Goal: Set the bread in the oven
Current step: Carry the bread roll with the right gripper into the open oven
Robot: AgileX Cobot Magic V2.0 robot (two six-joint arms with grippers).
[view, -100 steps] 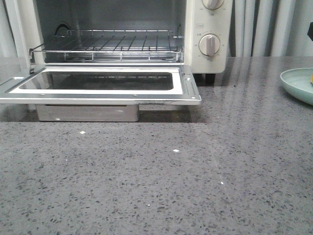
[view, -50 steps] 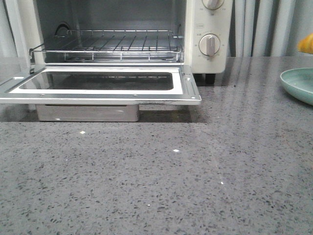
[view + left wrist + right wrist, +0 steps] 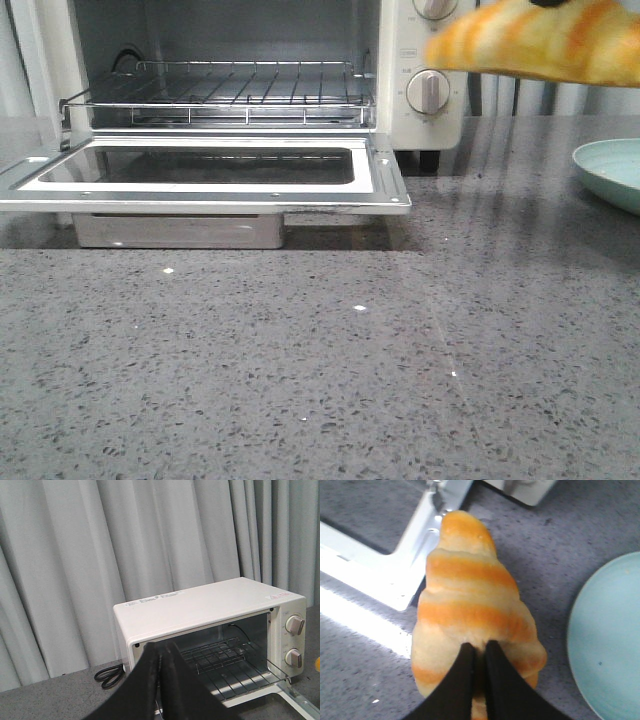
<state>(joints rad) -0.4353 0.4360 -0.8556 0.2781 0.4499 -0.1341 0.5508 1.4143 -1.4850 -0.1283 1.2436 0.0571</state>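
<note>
"Where is the bread [image 3: 545,40]?"

"Up in the air, above the right side of the desk [image 3: 330,360]. It is orange with pale stripes. The right fingers [image 3: 479,672] pinch it in the middle, from above. One pointy end points to the oven [image 3: 250,90]."

"Is it in the oven?"

"No. It hangs near the oven's knobs [image 3: 428,90], past the door's right corner. Under it is bare grey desk."

"And the oven?"

"It sits at the far left of the desk. Its glass door [image 3: 205,172] lies flat and open. The wire rack [image 3: 225,92] inside has nothing on it. A metal tray [image 3: 180,230] sits under the door."

"What else is there?"

"A light green plate [image 3: 612,172] sits at the right edge of the desk, near the bread."

"What about the left fingers [image 3: 161,680]?"

"They are pressed together and hold nothing. They are high up, in front of the oven. A black cord [image 3: 109,674] lies beside the oven, and grey curtains [image 3: 100,545] hang behind it."
</note>
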